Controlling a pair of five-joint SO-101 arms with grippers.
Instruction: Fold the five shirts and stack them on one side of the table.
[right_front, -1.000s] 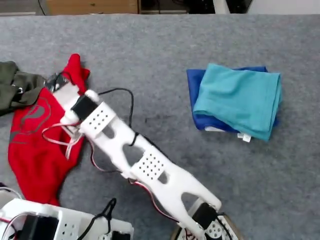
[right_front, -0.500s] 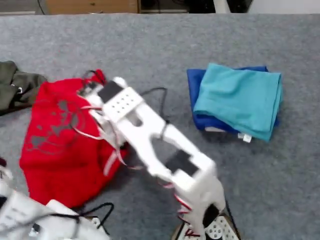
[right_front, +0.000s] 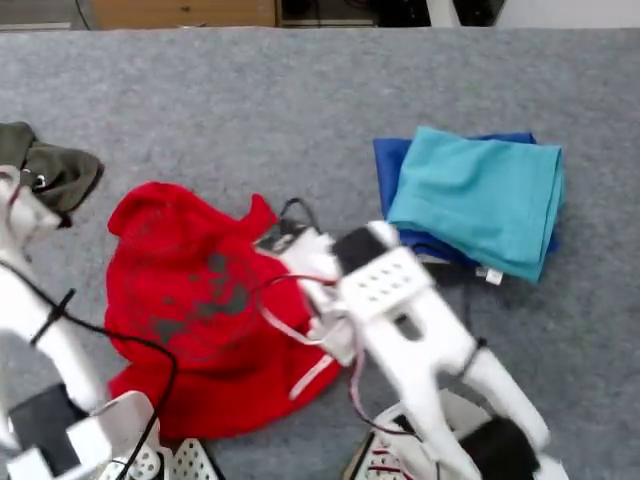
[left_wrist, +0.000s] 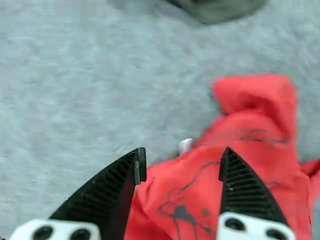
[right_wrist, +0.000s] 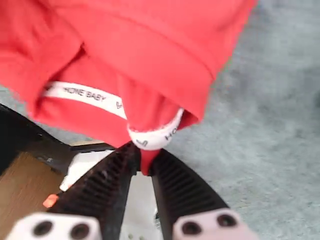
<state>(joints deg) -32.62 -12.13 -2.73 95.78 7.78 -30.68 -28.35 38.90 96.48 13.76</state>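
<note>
Two grippers; right gripper (right_wrist: 143, 152) fingers (right_wrist: 100, 182) pinch red shirt (right_front: 190, 300) hem between them; left gripper (left_wrist: 183, 152) fingers (left_wrist: 112, 190) spread wide, nothing gripped, shirt edge past their tips on table (right_front: 300, 110).

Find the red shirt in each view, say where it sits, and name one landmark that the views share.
High view: red shirt spread left of centre, one edge at the right gripper.
Left wrist view: red shirt beneath the open left gripper.
Right wrist view: red shirt, its neckband pinched in the right gripper.
Shared landmark: the grey table cover.
</note>
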